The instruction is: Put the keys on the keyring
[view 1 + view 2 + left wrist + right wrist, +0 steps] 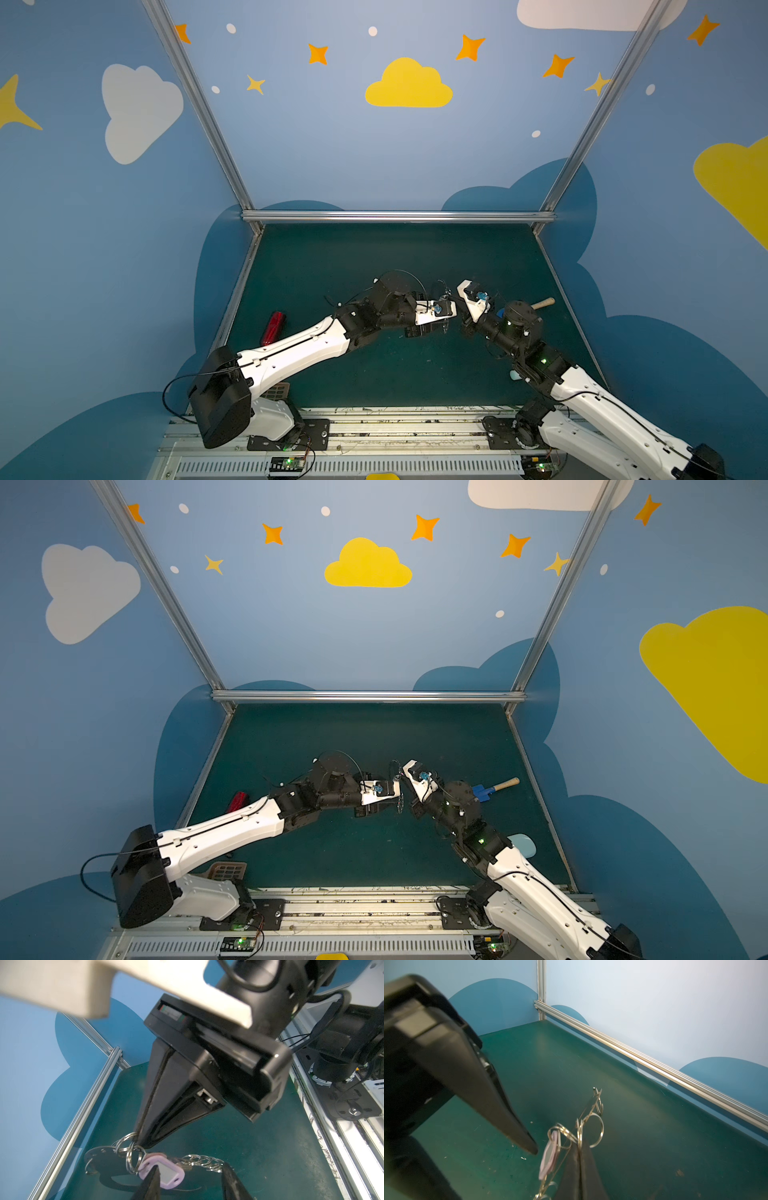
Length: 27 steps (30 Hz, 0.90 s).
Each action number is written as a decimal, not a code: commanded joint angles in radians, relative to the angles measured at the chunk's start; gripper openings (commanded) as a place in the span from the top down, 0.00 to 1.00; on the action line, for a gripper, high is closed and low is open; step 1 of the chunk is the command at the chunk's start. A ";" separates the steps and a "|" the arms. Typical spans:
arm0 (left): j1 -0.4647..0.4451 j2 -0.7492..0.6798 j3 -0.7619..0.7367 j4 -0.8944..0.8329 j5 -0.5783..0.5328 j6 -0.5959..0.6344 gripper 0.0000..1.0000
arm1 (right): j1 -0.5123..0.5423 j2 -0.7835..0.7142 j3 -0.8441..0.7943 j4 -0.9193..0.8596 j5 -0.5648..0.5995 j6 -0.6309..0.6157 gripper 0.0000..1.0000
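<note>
Keyring (99, 1157) at lower left of the left wrist view, key (166, 1174) hanging from one of its rings, left end effector (191, 1167) released, one finger just beside the key, right end effector (143, 1142) clenched on a split ring, green counter (249, 1136) beyond, blue wall (20, 1064) farthest.

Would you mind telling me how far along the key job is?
Done, apparently: the key hangs by its head from a split ring on the keyring. In hand: the right gripper is shut on the keyring, holding it up; the left gripper is open beside the key. Left: confirm it is fully threaded, then set everything down.
</note>
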 commanded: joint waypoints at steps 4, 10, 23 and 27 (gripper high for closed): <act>-0.003 -0.028 0.006 0.007 -0.033 0.010 0.51 | -0.012 -0.005 0.034 0.057 -0.009 0.011 1.00; 0.052 -0.100 -0.022 -0.011 -0.105 0.058 0.60 | -0.024 -0.021 0.030 0.064 -0.061 -0.010 1.00; 0.092 -0.056 -0.002 0.048 -0.106 0.137 0.73 | -0.048 -0.044 0.012 0.122 -0.205 0.022 1.00; 0.080 -0.066 -0.017 0.075 -0.085 0.155 0.75 | -0.049 -0.037 0.021 0.101 -0.209 0.032 1.00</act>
